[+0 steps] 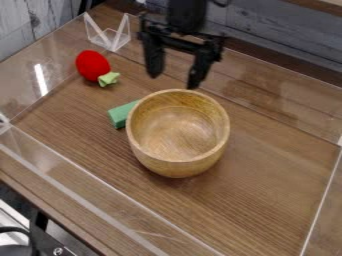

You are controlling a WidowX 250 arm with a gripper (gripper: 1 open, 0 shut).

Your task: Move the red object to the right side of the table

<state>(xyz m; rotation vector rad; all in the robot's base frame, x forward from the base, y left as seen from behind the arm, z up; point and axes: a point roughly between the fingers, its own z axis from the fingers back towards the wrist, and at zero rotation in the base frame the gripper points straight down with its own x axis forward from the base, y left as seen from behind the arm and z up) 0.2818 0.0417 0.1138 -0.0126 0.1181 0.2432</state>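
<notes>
The red object (92, 64), a small round bright-red toy fruit with a green leafy tip, lies on the dark wood-grain table (267, 180) near its far left. My gripper (178, 70) hangs above the table to the right of the fruit and just behind the wooden bowl. Its two black fingers stand wide apart with nothing between them, so it is open. A clear gap separates the gripper from the fruit.
A round wooden bowl (178, 131) sits in the middle of the table. A flat green block (122, 113) lies against the bowl's left side. Low clear acrylic walls (27, 150) border the table, and a clear angled stand (110, 33) is at the back left.
</notes>
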